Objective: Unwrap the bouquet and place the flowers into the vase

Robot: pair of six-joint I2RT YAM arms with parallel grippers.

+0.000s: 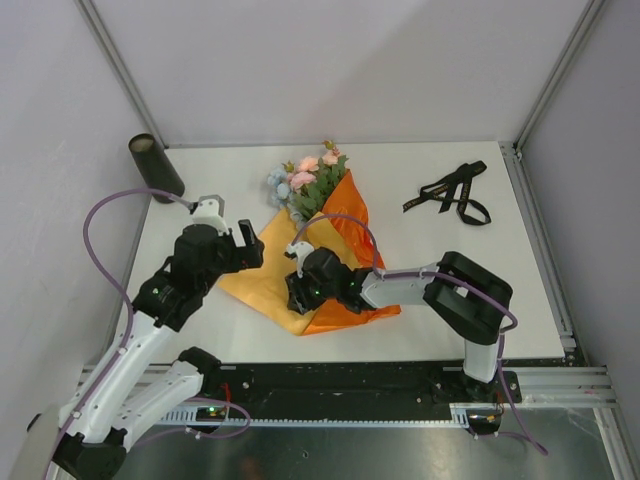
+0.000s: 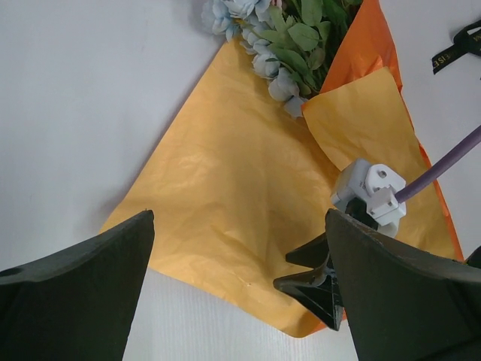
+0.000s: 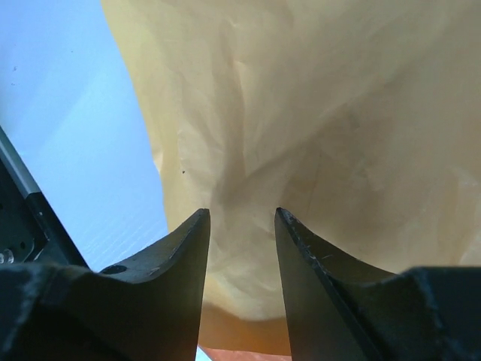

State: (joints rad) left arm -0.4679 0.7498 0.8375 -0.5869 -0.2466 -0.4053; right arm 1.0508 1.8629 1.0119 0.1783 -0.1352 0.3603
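One black ribbon (image 2: 451,53), gold lettering unreadable

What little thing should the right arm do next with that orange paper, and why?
Probably close the right fingers on the crease of orange paper before them and peel that flap aside. The ribbon lies apart already, yet the paper covers the flowers' stems, and the left fingers hang wide open.
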